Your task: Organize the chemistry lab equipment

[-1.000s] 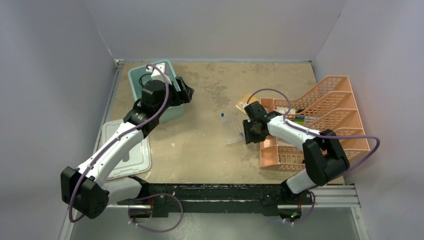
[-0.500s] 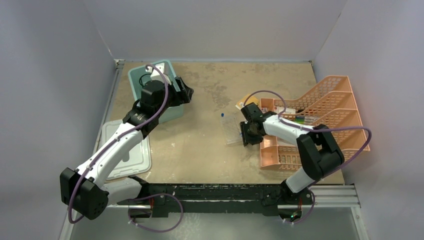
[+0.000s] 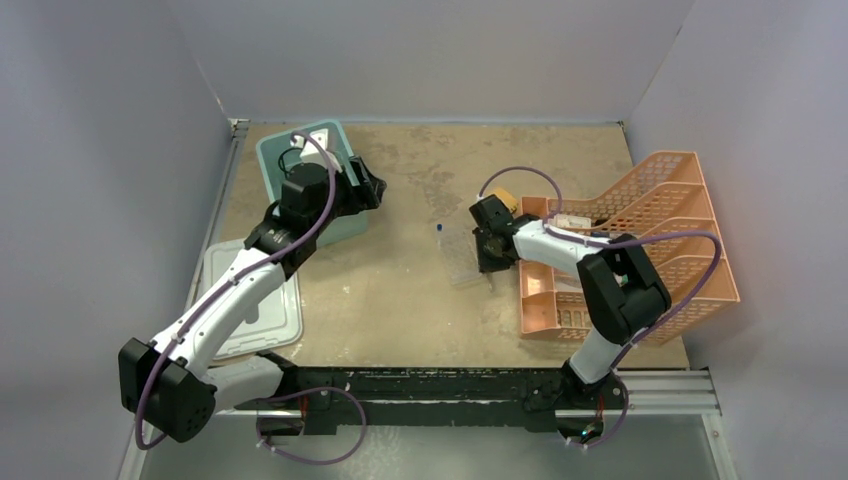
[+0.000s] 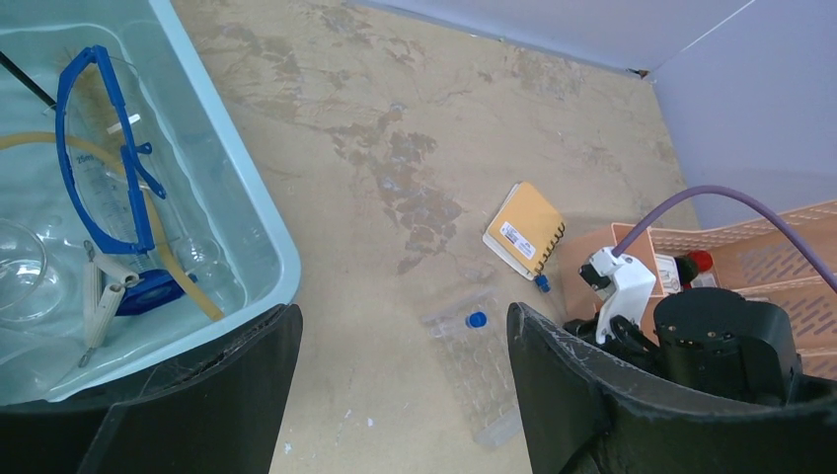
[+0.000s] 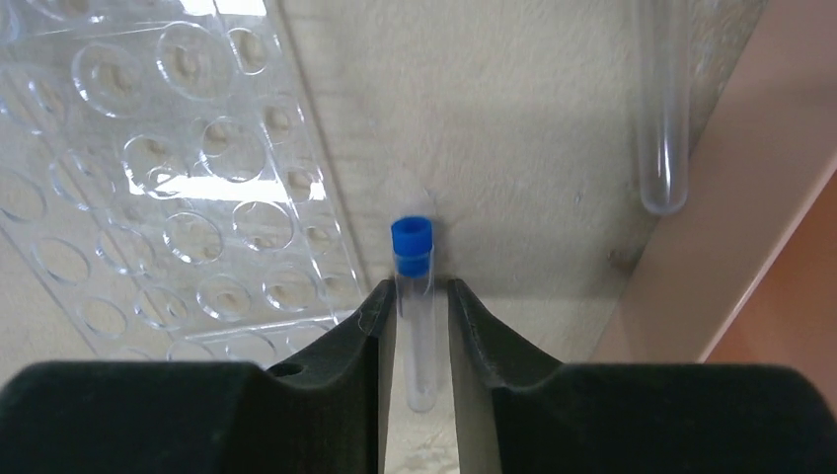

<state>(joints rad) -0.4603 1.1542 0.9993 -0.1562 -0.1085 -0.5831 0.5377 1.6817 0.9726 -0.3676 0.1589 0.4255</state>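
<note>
The right gripper (image 5: 422, 296) is straddling a blue-capped tube (image 5: 415, 346) that is lying flat on the table (image 5: 513, 118), between the clear rack (image 5: 197, 188) and the orange tray (image 5: 750, 257). The fingers are standing narrow, one on each side of the glass just below the cap, presumably for a lift. Whether they are already pinching cannot be told. The left gripper (image 4: 400, 346) is hanging spread wide and empty by the teal tub (image 4: 259, 212).
</note>
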